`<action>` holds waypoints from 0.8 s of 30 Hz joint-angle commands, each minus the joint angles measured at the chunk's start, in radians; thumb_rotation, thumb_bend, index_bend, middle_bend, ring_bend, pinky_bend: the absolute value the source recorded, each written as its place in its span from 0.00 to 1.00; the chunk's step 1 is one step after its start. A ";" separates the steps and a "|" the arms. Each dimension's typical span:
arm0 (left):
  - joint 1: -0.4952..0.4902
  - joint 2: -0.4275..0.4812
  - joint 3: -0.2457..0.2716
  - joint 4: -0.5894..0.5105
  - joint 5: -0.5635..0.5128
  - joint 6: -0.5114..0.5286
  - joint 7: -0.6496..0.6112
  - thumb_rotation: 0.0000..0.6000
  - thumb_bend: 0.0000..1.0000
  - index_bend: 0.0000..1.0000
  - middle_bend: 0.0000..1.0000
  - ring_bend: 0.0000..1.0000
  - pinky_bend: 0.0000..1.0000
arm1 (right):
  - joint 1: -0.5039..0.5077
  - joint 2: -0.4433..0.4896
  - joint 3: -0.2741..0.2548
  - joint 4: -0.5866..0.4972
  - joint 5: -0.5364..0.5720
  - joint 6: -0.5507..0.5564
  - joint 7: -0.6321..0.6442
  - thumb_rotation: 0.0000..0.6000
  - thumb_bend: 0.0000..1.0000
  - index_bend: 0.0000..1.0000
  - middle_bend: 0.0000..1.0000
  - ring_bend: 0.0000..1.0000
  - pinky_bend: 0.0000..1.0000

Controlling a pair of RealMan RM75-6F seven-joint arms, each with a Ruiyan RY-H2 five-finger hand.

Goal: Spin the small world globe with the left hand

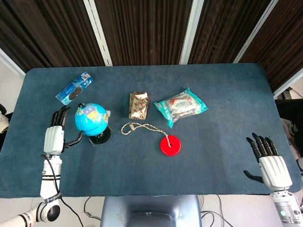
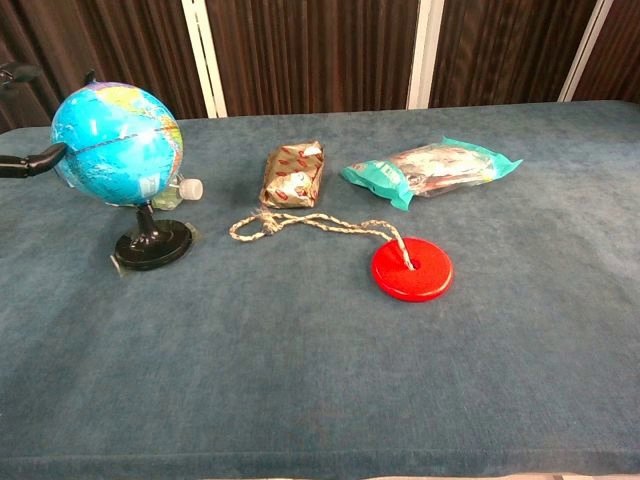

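Note:
The small blue world globe (image 1: 91,119) stands upright on its black round base (image 1: 100,136) at the left of the table; in the chest view the globe (image 2: 117,143) fills the upper left. My left hand (image 1: 55,134) hovers just left of it, fingers spread and empty, the thumb tip touching the ball. Only a thumb tip and a fingertip of that hand show at the chest view's left edge. My right hand (image 1: 268,161) hovers open near the front right corner, far from the globe.
A blue cookie pack (image 1: 74,88) lies behind the globe. A brown snack packet (image 1: 138,105), a teal snack bag (image 1: 180,106) and a red disc (image 1: 170,144) on a rope (image 1: 142,127) occupy the middle. A small bottle cap (image 2: 190,188) sits behind the globe.

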 commanded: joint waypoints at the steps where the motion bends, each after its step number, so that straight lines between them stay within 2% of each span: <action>1: 0.001 0.001 -0.003 0.005 -0.008 -0.006 -0.004 0.80 0.31 0.00 0.00 0.00 0.02 | 0.000 0.000 -0.001 -0.001 0.000 0.000 -0.002 1.00 0.15 0.00 0.00 0.00 0.00; 24: -0.036 -0.019 -0.033 0.089 -0.063 -0.088 -0.039 0.81 0.31 0.00 0.00 0.00 0.02 | 0.003 -0.011 0.009 0.000 0.021 -0.009 -0.027 1.00 0.15 0.00 0.00 0.00 0.00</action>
